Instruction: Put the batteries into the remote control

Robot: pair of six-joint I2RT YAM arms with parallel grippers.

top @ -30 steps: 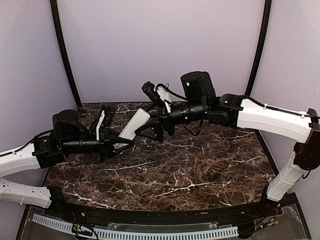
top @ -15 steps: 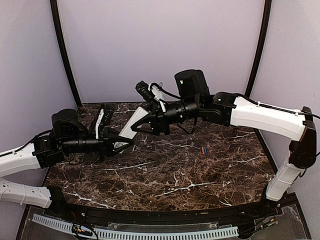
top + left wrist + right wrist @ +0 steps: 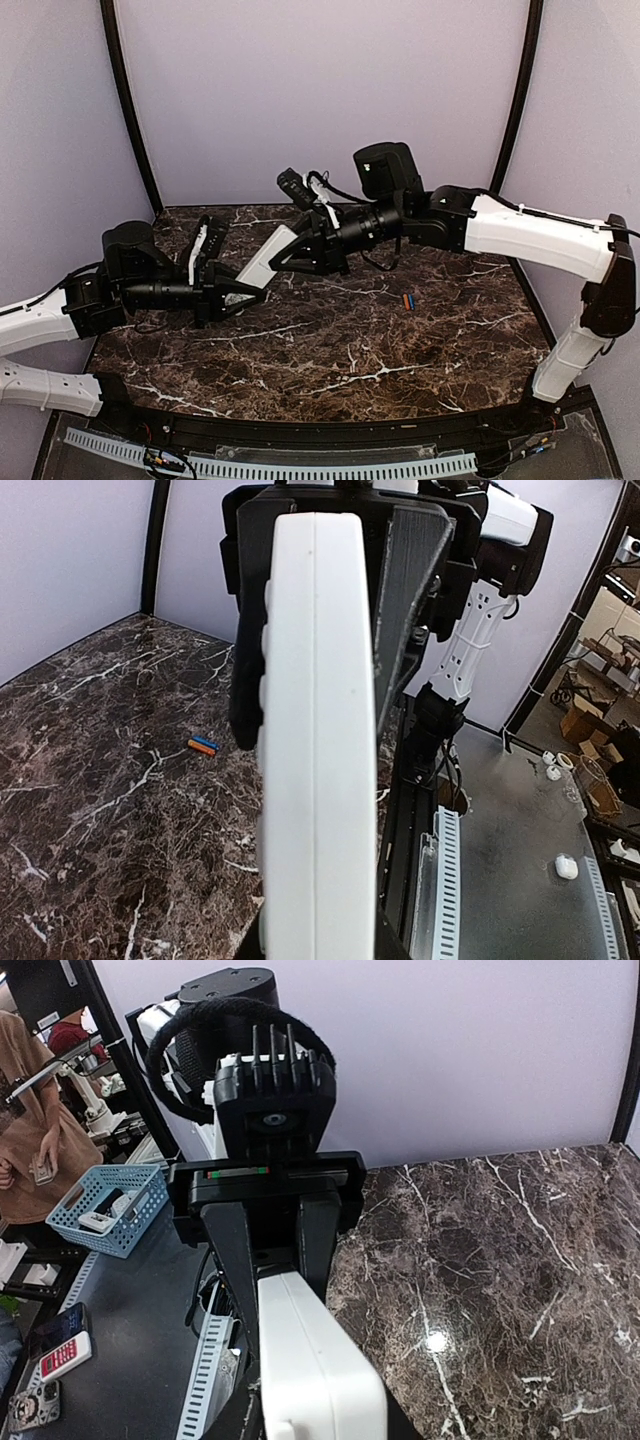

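My left gripper (image 3: 240,293) is pinched on the lower end of the remote control (image 3: 265,262), holding it in the air above the left half of the marble table (image 3: 330,370). From there the remote's long axis climbs up and to the right, away from me, straight toward my right gripper (image 3: 290,252). That one has its two fingers on either side of the upper end. In my left wrist view a ribbed finger (image 3: 410,590) lies flat against one face of the white bar and the other finger sits against the buttoned face, so I judge it pressed onto the remote rather than spread. The bar bridges my two hands, one at each end. I cannot see the battery recess from any view. Further right, the batteries (image 3: 407,299), one orange-red and one blue, lie touching side by side on the table, under my right forearm and well apart from the remote. My right arm is the nearer one to them, so I judge that my left should keep the remote while my right lets go and drops down and rightward to fetch them.
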